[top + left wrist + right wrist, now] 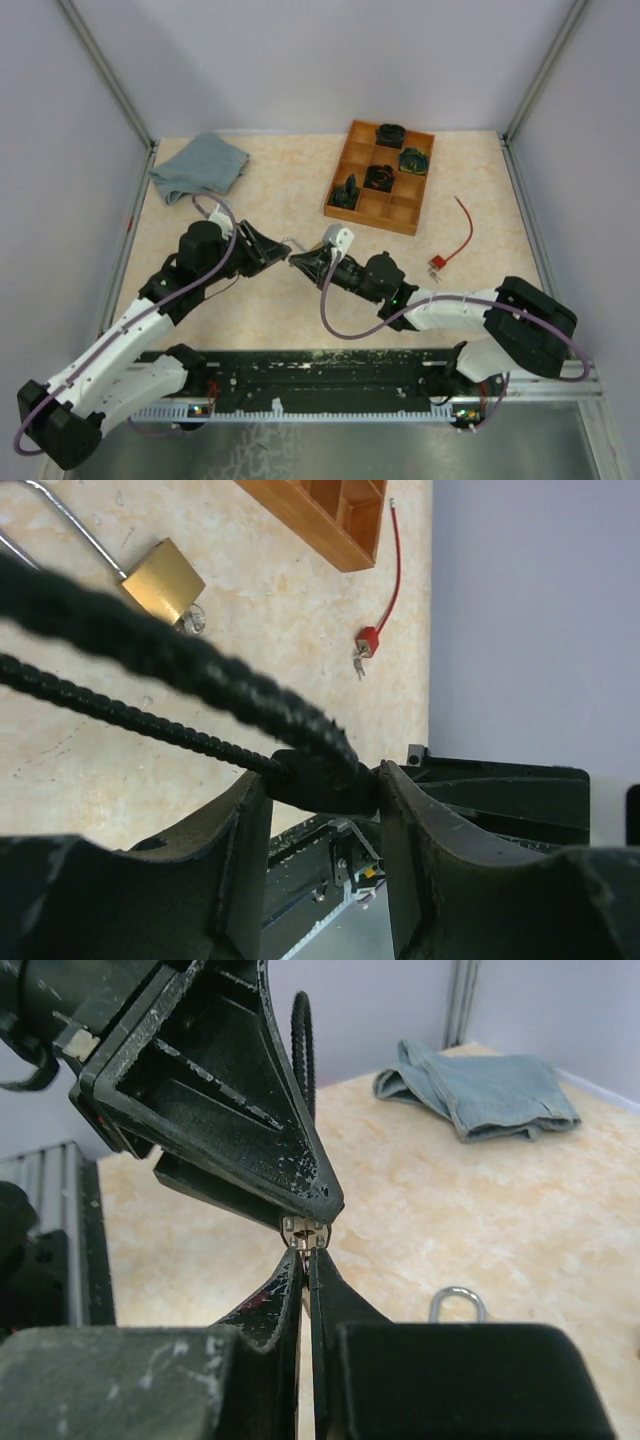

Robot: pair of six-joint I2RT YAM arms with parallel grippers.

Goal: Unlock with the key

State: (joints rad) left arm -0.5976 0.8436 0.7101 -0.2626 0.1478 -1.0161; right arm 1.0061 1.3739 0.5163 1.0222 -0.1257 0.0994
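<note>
Clamps black ribbed-cable lock body [320, 778] in left gripper [325, 788] above beige bench [280, 200] centre; pinches small silver key [305, 1231] in closed right gripper [307, 1258], key against lock.

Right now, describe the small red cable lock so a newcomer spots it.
Find the wooden compartment tray at the far right. Just nearer, off its right corner, lies the small red cable lock. Nothing else lying there is red.

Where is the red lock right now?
In the top view, the red lock lies on the table's right side, between the tray and the right arm, apart from both.
</note>
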